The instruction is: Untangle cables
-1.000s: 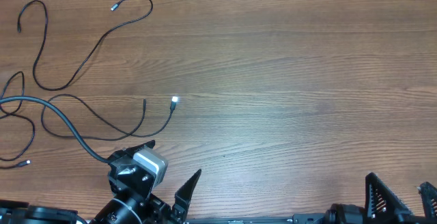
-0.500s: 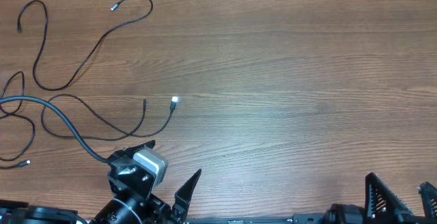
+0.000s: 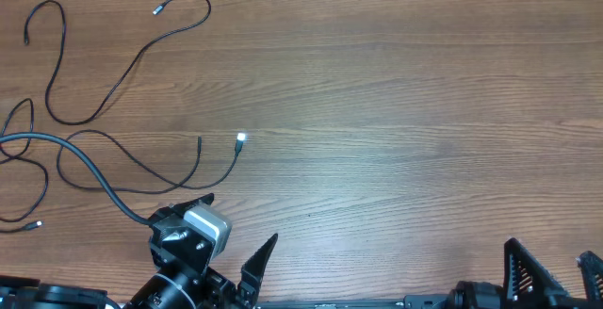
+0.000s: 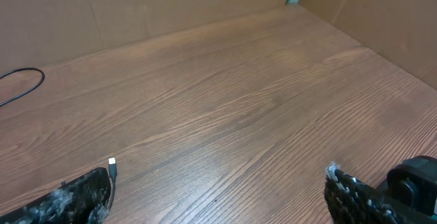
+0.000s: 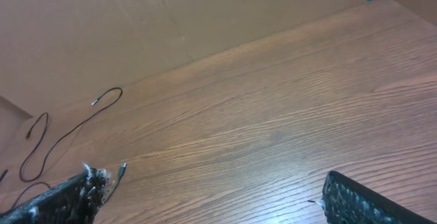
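Thin black cables lie loose on the left of the wooden table. One winds from a small loop at the far left up to a silver plug (image 3: 158, 9). A second ends in a bright white plug (image 3: 241, 140), just beyond my left gripper (image 3: 236, 226). A third plug (image 3: 38, 223) lies at the left edge. In the left wrist view the white plug (image 4: 112, 162) sits beside the left finger of my left gripper (image 4: 218, 197), which is open and empty. My right gripper (image 5: 212, 198) is open over bare wood, far from the cables (image 5: 68, 135); overhead it (image 3: 551, 260) is at the bottom right.
A thicker grey arm wire (image 3: 94, 182) crosses the cables on its way to the left wrist. A brown cardboard wall (image 4: 136, 12) stands along the table's far side. Bare wood (image 3: 405, 111) fills the middle and right.
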